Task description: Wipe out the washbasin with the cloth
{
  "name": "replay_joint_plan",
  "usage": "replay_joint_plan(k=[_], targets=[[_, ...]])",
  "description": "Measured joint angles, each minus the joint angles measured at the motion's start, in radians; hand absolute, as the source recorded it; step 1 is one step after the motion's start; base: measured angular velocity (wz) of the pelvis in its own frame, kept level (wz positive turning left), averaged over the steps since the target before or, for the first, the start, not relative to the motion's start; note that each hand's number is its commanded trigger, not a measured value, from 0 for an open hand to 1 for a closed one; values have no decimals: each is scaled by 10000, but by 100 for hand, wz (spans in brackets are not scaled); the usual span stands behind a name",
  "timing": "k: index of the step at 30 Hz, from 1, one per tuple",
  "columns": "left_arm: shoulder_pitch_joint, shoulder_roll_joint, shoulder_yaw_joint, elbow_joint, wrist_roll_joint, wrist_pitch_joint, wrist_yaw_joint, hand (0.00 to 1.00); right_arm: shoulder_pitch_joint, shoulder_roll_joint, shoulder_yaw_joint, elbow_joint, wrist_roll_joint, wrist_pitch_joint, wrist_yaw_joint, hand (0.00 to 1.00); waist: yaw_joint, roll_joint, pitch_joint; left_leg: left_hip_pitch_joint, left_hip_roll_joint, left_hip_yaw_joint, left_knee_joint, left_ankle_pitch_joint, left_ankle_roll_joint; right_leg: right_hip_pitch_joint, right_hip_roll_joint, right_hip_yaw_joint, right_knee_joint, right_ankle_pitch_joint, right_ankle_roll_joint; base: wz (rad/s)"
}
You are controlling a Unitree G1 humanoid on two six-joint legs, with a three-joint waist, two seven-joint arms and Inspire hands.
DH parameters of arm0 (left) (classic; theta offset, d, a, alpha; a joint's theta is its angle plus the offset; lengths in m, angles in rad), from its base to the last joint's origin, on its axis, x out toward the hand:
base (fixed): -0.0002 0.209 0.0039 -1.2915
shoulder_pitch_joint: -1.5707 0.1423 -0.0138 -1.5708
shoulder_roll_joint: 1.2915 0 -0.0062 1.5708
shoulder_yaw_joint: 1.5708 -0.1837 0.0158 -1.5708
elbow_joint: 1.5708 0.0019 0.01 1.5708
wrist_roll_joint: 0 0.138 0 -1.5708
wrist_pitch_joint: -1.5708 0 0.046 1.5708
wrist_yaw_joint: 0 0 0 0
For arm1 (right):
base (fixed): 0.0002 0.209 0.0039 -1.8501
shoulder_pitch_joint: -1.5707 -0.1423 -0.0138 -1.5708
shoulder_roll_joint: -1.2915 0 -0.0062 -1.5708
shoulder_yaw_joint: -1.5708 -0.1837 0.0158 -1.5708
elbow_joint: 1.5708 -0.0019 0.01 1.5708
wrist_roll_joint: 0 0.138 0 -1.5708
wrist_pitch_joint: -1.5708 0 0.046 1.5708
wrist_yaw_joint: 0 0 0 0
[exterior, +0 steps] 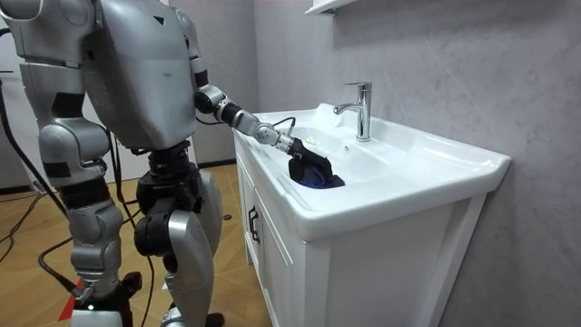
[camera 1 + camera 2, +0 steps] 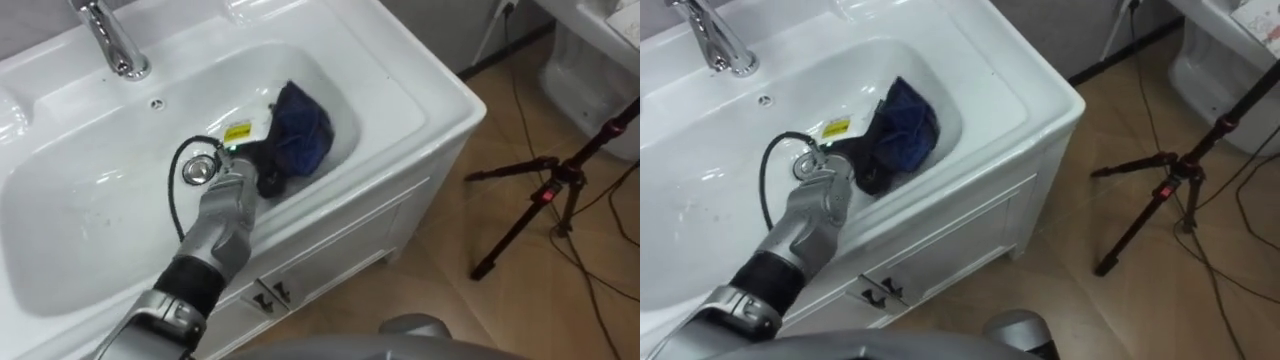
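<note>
Basin (image 2: pixel 400 90) holds a bunched blue cloth (image 2: pixel 300 135) just left of frame centre, against its right wall. The left hand (image 2: pixel 258 170) sits at the cloth's lower-left edge, and the cloth stretches up and right from it. Whether the hand clamps the cloth or only presses on it, I cannot tell.

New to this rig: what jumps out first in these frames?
A bunched blue cloth lies at the right end of the white basin, with the robot's left hand on it beside the drain. A chrome tap stands at the basin's back edge, and a black tripod stands on the wood floor to the right.
</note>
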Motion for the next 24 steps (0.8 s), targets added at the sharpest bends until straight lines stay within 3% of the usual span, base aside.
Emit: replay_joint_plan(k=[1,6,9,10,12,15,20,24], targets=[[167,20,252,196,224,-26,314,100,81,0,-159,-57,-41,3,-80,0,65,-30,-46,46,-7,1,-18,0,0,44,-5,-23,-8,-3,0,3],[710,249,1459,1040,1305,-182,1690,100,189,3,-858,-428,-106,48,-248,0,480,-59,-106,184,2,-9,-69,0,-1,181,24,12,-20,-1,-3,-2],[740,578,2143,1589,1328,-182,2145,100,138,-33,-1096,-415,-109,141,-344,0,708,-51,-124,295,8,-91,-125,-1,-2,234,39,-16,-39,-4,-7,3],[761,691,2317,1818,1331,-175,2280,100,145,-64,-1096,-417,-127,141,-341,0,727,-15,-176,363,11,-117,-182,-2,-3,290,42,-53,-72,-8,-11,6],[765,845,2476,2095,1324,-172,2486,100,107,-59,-1093,-420,-425,144,-315,0,736,41,-225,399,13,-151,-209,-4,-4,340,39,-97,-111,-5,-12,8],[808,1035,2569,2335,1416,-171,2617,100,39,-60,-1103,-392,-615,222,-277,0,744,52,-234,491,16,-248,-197,-3,-4,454,41,-139,-126,-13,-27,1],[792,1062,2863,2568,2085,-132,2758,100,-15,-105,-1166,-399,-1114,429,-206,0,877,103,-264,494,31,-247,-164,-2,-4,443,49,-112,-121,-4,-55,-6],[801,1069,2930,2574,2550,-131,2758,100,-50,-194,-1185,-391,-1206,431,-204,0,1279,239,-294,473,44,-278,-154,-1,-3,392,79,4,-161,16,-84,-10]])
